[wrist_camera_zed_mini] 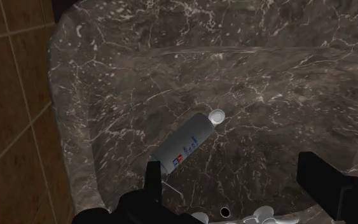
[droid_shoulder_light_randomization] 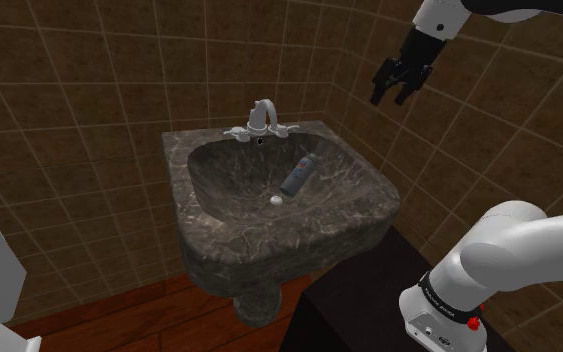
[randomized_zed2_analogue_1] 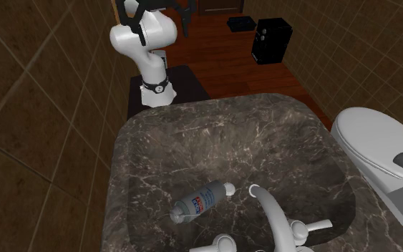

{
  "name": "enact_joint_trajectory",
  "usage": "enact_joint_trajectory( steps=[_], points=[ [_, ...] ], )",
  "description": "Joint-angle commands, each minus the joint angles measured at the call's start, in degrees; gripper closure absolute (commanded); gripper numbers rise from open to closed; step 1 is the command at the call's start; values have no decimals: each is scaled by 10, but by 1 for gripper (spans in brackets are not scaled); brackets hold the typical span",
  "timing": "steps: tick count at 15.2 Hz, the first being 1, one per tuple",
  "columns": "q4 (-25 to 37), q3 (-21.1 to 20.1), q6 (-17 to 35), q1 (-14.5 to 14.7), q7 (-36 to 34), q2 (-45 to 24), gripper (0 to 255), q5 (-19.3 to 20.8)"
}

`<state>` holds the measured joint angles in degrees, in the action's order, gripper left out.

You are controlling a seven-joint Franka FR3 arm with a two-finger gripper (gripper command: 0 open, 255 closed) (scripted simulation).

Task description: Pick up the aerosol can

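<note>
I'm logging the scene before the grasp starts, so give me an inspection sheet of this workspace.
Surface: dark marbled sink.
Job's things: aerosol can lying on its side in the sink, one end by the drain.
Clutter: nothing seen.
Grippers: the gripper is open, high above the sink, clear of the can.
Cables: nothing seen.
Surroundings: brown tiled walls, faucet, white toilet, wooden floor, black box.

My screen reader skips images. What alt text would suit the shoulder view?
A grey aerosol can lies on its side in a dark veined sink, beside the white drain. The black gripper hangs open high at the view's right, apart from the can. A tap stands at the sink's back.
</note>
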<state>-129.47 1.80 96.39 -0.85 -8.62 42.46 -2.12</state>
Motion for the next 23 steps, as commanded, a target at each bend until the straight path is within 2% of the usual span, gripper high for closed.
enact_joint_trajectory(
  steps=[1, 8, 14, 19, 23],
  points=[
    [0, 0, 0, 0, 0, 0, 0, 0],
    [-82, -57, 164, -32, -117, -56, 0, 13],
    [-111, -108, 298, -71, -231, -146, 0, 45],
    [-104, -152, 393, -115, -348, -243, 0, 103],
    [-79, -182, 449, -155, -464, -331, 0, 183]
  ],
)
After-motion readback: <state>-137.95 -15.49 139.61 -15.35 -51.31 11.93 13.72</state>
